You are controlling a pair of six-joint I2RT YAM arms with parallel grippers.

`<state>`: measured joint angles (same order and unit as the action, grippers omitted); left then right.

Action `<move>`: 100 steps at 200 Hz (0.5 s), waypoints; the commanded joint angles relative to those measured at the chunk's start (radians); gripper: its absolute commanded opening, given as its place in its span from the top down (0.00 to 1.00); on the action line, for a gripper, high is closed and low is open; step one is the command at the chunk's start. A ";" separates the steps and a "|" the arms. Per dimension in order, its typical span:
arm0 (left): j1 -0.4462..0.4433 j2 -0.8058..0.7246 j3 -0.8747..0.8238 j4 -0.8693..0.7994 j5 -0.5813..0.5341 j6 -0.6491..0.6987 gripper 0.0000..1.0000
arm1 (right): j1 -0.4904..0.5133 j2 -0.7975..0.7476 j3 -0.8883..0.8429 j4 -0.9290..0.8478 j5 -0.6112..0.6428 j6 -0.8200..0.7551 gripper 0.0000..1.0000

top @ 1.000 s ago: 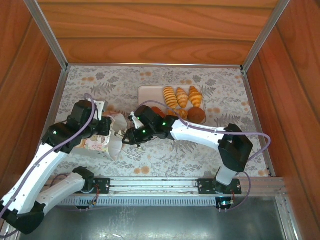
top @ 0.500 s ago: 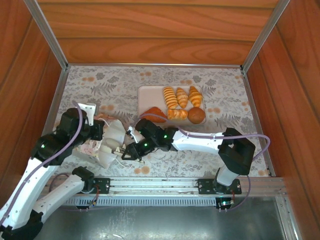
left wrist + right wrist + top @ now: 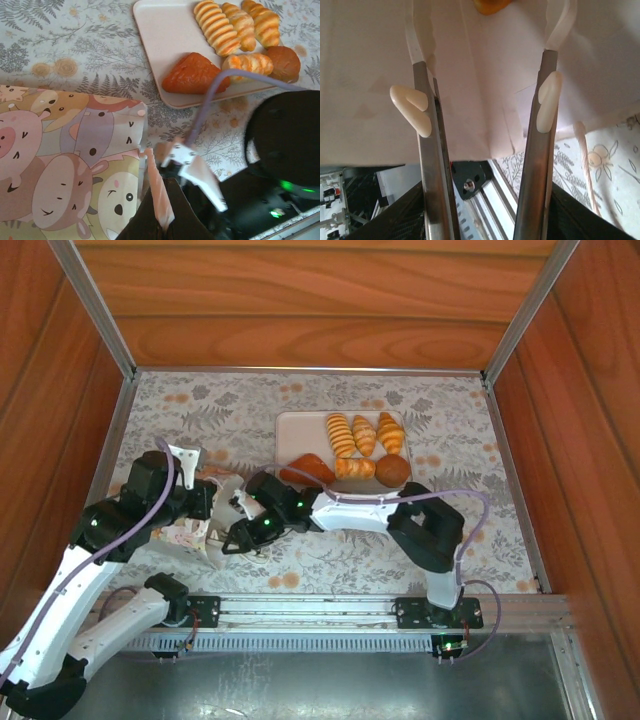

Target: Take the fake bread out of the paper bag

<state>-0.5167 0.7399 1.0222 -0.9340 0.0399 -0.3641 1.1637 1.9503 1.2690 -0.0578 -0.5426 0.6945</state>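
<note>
The left gripper has its jaws pinched on the paper bag rim. Inside the bag's mouth the right gripper has its jaws half apart, wider and further in than a second ago. Orange fake bread lies deeper in: likely light, hard, slippery; take it across its middle. The rest sits on the tray right of the bag.

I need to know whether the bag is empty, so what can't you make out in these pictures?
- Right wrist view: an orange piece inside the paper bag is cut off by the top edge, so its kind is unclear.
- Top view: the bag's mouth is hidden by the right end effector and the left end effector.
- Left wrist view: the bag's printed side hides its inside.
</note>
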 commanded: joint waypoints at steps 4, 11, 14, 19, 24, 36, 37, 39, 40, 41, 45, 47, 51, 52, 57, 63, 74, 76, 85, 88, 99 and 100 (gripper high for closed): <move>-0.006 -0.004 -0.017 0.020 0.042 0.000 1.00 | -0.004 0.051 0.082 -0.018 -0.051 -0.002 0.44; -0.006 -0.004 -0.022 0.027 0.047 0.001 1.00 | -0.005 0.069 0.097 -0.025 -0.057 0.002 0.44; -0.006 -0.006 -0.024 0.031 0.049 0.001 1.00 | -0.005 0.075 0.100 -0.023 -0.062 0.005 0.45; -0.006 -0.007 -0.028 0.037 0.051 0.004 1.00 | -0.004 0.085 0.104 -0.014 -0.066 0.013 0.47; -0.007 -0.010 -0.034 0.042 0.049 0.006 1.00 | -0.004 0.091 0.107 -0.009 -0.063 0.022 0.49; -0.006 -0.020 -0.042 0.050 0.011 0.002 1.00 | -0.004 0.088 0.108 -0.017 -0.030 0.034 0.54; -0.005 -0.021 -0.043 0.050 0.008 0.001 1.00 | -0.004 0.087 0.108 -0.017 -0.027 0.034 0.54; -0.006 -0.023 -0.044 0.050 0.002 0.000 1.00 | -0.005 0.084 0.107 -0.017 -0.020 0.035 0.55; -0.006 -0.024 -0.045 0.050 -0.001 0.000 1.00 | -0.004 0.083 0.106 -0.018 -0.016 0.035 0.55; -0.006 -0.025 -0.045 0.050 -0.002 -0.001 1.00 | -0.003 0.082 0.106 -0.018 -0.013 0.036 0.56; -0.006 -0.030 -0.047 0.051 -0.007 0.001 1.00 | -0.005 0.075 0.104 -0.024 0.005 0.037 0.58; -0.005 -0.032 -0.048 0.053 -0.008 0.004 1.00 | -0.005 0.070 0.102 -0.027 0.014 0.037 0.59; -0.006 -0.037 -0.050 0.057 -0.014 0.005 1.00 | -0.005 0.062 0.098 -0.033 0.031 0.038 0.61; -0.006 -0.039 -0.050 0.058 -0.016 0.005 1.00 | -0.005 0.060 0.097 -0.034 0.035 0.038 0.62; -0.007 -0.046 -0.055 0.063 -0.029 0.003 1.00 | -0.005 0.049 0.092 -0.042 0.055 0.039 0.63; -0.006 -0.055 -0.060 0.066 -0.049 -0.002 1.00 | -0.005 0.032 0.081 -0.051 0.078 0.040 0.64; -0.006 -0.068 -0.069 0.067 -0.082 0.001 1.00 | -0.008 0.002 0.068 -0.082 0.114 0.038 0.66; -0.007 -0.071 -0.071 0.067 -0.086 0.001 1.00 | -0.008 -0.004 0.066 -0.088 0.119 0.037 0.66; -0.006 -0.082 -0.078 0.072 -0.106 0.001 1.00 | -0.008 -0.029 0.050 -0.108 0.139 0.035 0.67; -0.006 -0.085 -0.082 0.073 -0.113 -0.002 1.00 | -0.009 -0.038 0.044 -0.113 0.144 0.035 0.66; -0.005 -0.096 -0.090 0.076 -0.126 -0.002 1.00 | -0.010 -0.072 0.018 -0.142 0.173 0.036 0.66; -0.005 -0.098 -0.091 0.077 -0.126 -0.002 1.00 | -0.011 -0.074 0.016 -0.144 0.176 0.037 0.66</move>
<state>-0.5171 0.6678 0.9474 -0.8837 -0.0158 -0.3637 1.1641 1.9728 1.3251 -0.1276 -0.4606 0.7208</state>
